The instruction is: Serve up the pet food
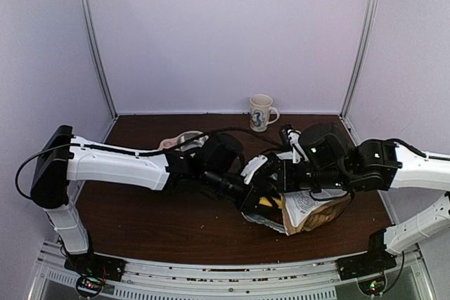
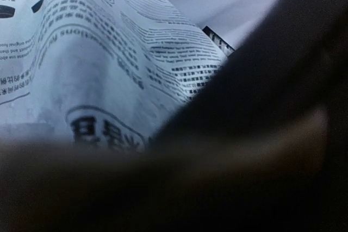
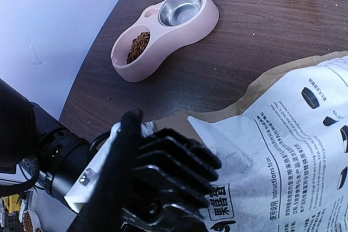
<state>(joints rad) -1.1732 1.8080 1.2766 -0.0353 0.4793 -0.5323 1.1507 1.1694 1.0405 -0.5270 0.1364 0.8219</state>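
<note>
My right gripper [image 3: 142, 180] is clenched tight, its black ribbed fingers [image 3: 174, 167] pinching what looks like the lip of the tan-and-white printed paper bag [image 3: 283, 156] to hold its mouth open. My left gripper [image 1: 252, 201] is pushed into that mouth. Its own camera sees only print and dark blur, so I cannot tell whether those fingers are clasped or slack. From above, a sliver of the yellow plastic scoop [image 1: 266, 202] shows just beside them.

Farther out on the dark brown wooden table [image 3: 244, 63] sits the pale pink double pet bowl [image 3: 163, 42]. The small reddish-brown kibble pellets [image 3: 138, 47] lie as a low heap in its plain compartment, and the steel-lined compartment [image 3: 182, 8] beside it is bare. A white printed mug [image 1: 262, 112] stands well apart at the back.

I judge I'm mid-scoop, digging for a load. The next move calls for lifting the scoop out level, clearing the bag's lip, and carrying it left to the bowl without spilling.
</note>
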